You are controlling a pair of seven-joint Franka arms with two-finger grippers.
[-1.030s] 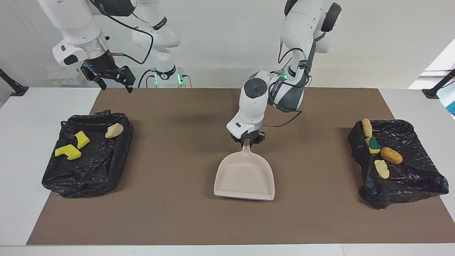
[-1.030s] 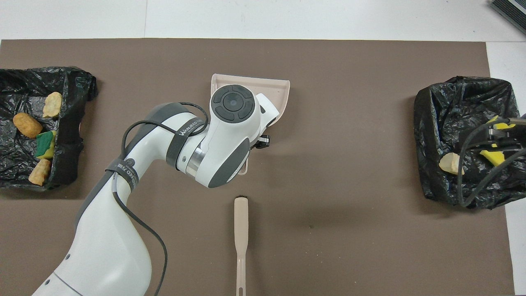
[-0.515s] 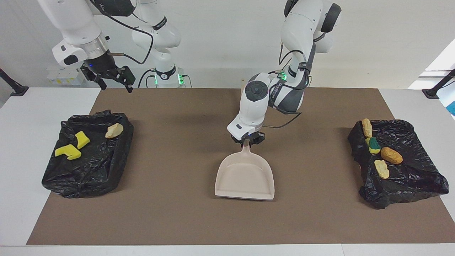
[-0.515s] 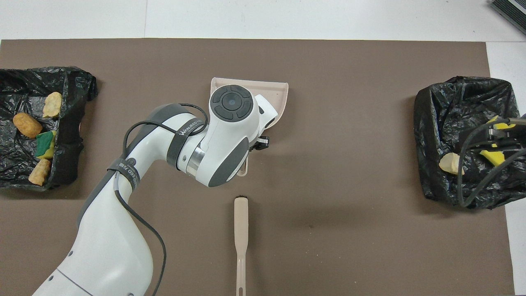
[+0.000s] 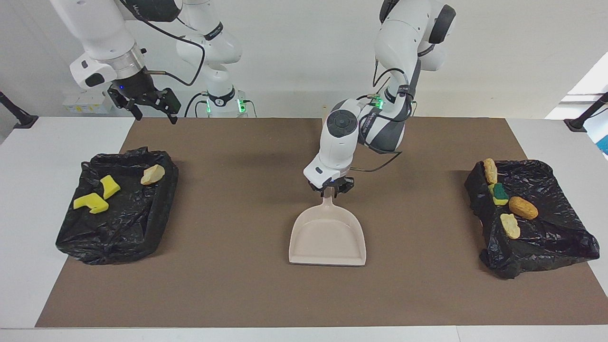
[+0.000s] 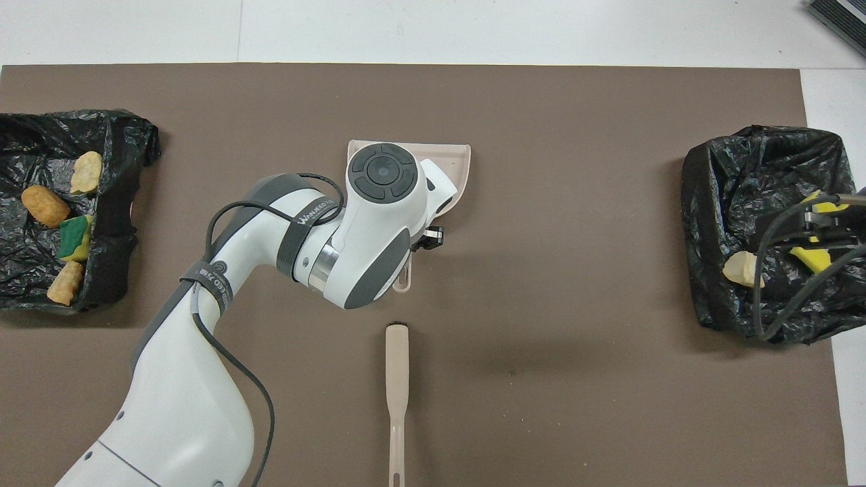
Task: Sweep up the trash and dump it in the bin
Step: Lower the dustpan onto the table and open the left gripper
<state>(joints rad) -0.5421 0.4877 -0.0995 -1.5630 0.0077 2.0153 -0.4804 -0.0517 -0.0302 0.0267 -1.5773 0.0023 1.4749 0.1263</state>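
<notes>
Brown mat covers the white counter. Trash lies only in the two bag-lined bins at the counter's ends; none is on the mat. The dustpan sits mid-mat, handle toward the robots, in line with the brush nearer them. The left end effector is at the handle's tip; I cannot tell whether it grips. The right end effector waits, spread and empty, over the mat's corner.

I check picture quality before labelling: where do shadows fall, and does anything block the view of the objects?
Facing view: soft shadows lie on the mat beside the dustpan. Overhead view: the left arm hides most of the dustpan, and the right gripper with its cable covers part of one bin.
</notes>
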